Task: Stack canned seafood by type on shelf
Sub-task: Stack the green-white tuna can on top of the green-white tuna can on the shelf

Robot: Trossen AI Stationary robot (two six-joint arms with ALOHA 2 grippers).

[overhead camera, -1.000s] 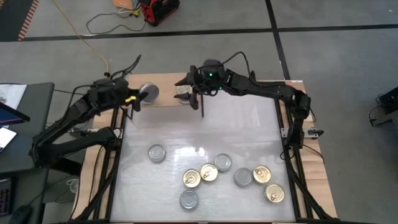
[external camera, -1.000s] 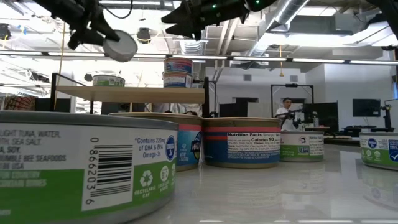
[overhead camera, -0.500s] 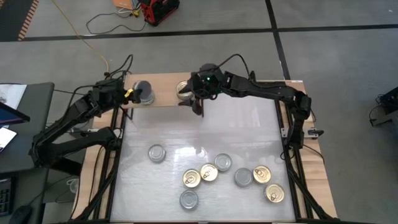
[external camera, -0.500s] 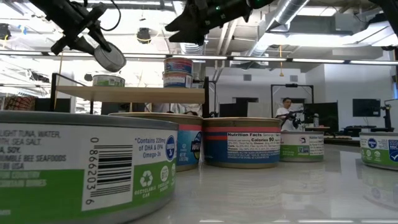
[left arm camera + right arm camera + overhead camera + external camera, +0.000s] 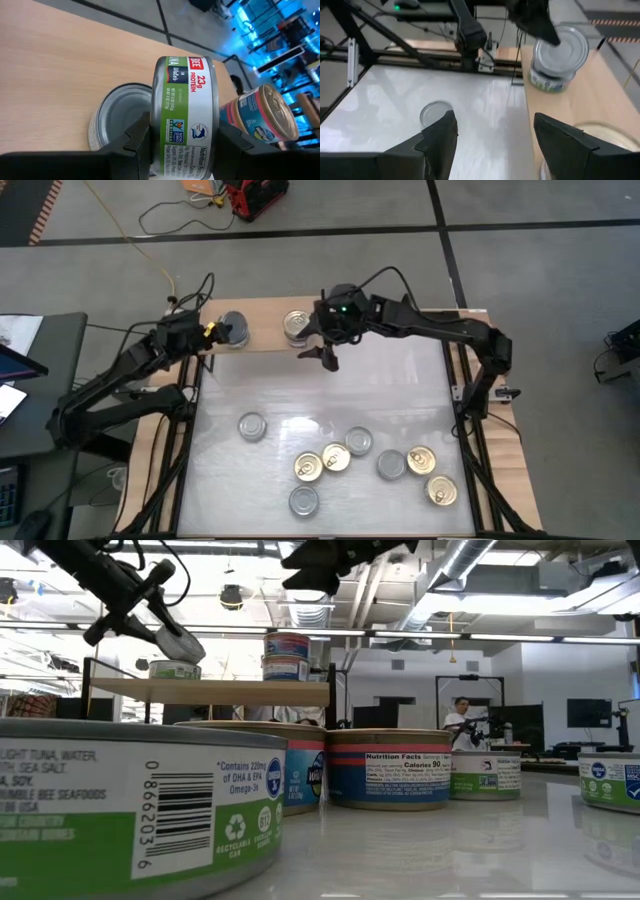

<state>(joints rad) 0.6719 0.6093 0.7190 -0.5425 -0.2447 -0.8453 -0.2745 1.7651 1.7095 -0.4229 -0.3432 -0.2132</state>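
Observation:
My left gripper [image 5: 222, 332] is over the left part of the light wood shelf [image 5: 265, 338] at the table's far edge, shut on a green-labelled tin [image 5: 184, 110]. The tin hangs just above a silver-lidded tin [image 5: 117, 117] that stands on the shelf board. A stack of two blue-labelled tins with a gold lid [image 5: 296, 325] stands farther right on the shelf. My right gripper [image 5: 322, 352] is open, raised beside that stack on its near-right side, touching nothing. Several more tins lie on the white tabletop [image 5: 336, 457]. My left gripper pinches the green-labelled tin between its two fingers [image 5: 140, 142], one on each flat end [image 5: 156, 125], so the label wall faces the wrist camera. It comes slanting down from the table's left. The tin is lifted clear and tilted [image 5: 180, 642] over the silver-lidded tin [image 5: 172, 668].
Gold-lidded and silver-lidded tins are scattered over the near half of the table [image 5: 390, 465], one silver tin apart at the left [image 5: 252, 426]. The strip of table between them and the shelf is bare [image 5: 380, 380]. A dark upright [image 5: 331, 695] ends the shelf. A person stands far behind [image 5: 461, 718].
My left gripper has come down with its tin toward the silver-lidded tin on the shelf, and the tin has turned closer to level. My right gripper has drawn back from the gold-lidded stack toward the near edge, staying open.

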